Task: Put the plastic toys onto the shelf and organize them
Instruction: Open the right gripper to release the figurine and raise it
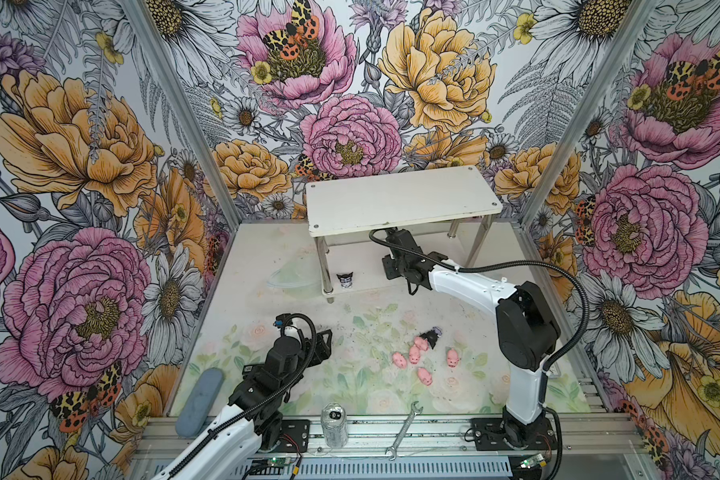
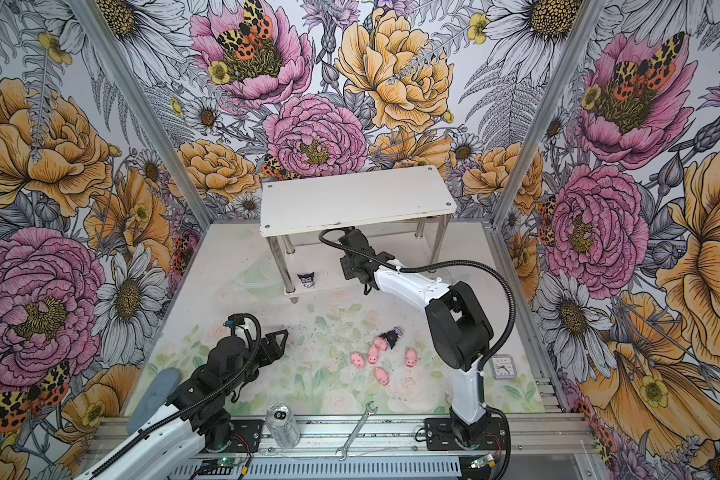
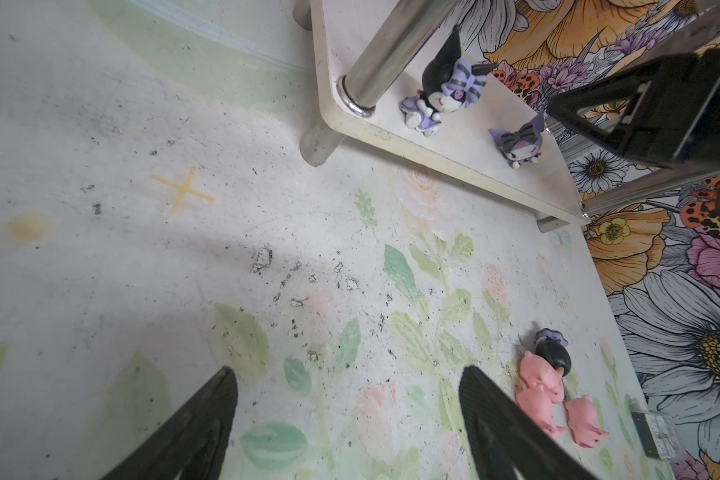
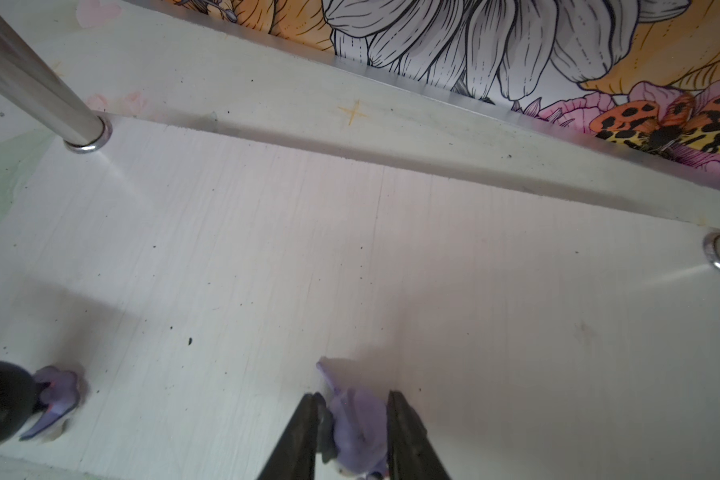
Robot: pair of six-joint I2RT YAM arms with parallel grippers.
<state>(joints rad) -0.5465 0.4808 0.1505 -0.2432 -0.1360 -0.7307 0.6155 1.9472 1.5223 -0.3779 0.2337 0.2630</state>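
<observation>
Under the top board of the white shelf (image 1: 400,199), in both top views, the right arm (image 1: 408,257) is seen over the lower tier, while five pink pigs (image 1: 414,354) and a black-purple figurine (image 1: 431,336) lie on the mat (image 1: 362,386). By the left wrist view, the left gripper (image 3: 341,432) is shown spread wide above the mat. By the right wrist view, the right gripper (image 4: 352,397) is found part open just above a purple figurine (image 4: 358,419) set on that tier; the figurine is judged free of the fingers, their closing being called for next.
</observation>
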